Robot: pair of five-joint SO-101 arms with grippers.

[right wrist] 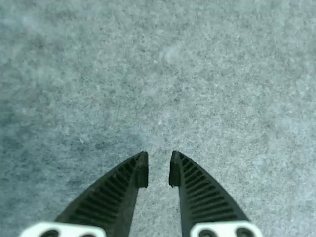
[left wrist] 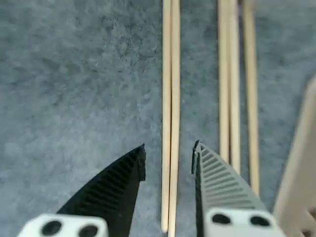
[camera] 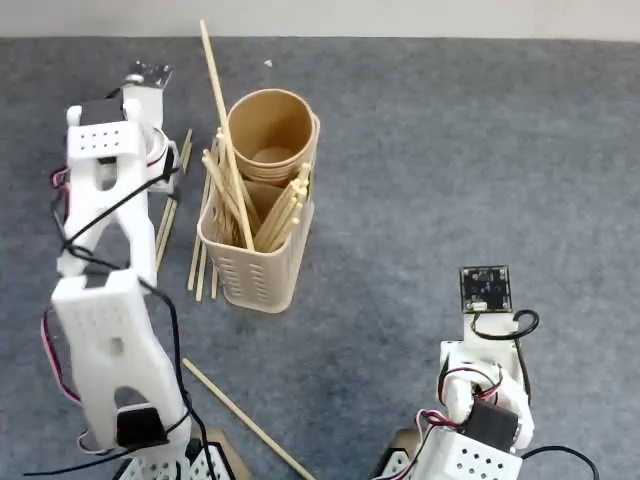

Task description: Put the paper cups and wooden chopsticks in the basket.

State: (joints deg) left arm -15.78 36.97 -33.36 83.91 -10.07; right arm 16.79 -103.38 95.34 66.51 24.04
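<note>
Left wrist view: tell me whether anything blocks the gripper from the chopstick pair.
Nothing visible does. The open left gripper straddles the chopstick pair on the carpet; other chopsticks lie alongside.

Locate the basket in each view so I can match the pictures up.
High view: the basket stands left of centre, holding paper cups, next to the left arm.
Left wrist view: the basket's wall lies beyond the loose chopsticks from the left gripper.
Right wrist view: the right gripper over grey carpet, away from the basket.
Shared landmark: the grey carpet.
</note>
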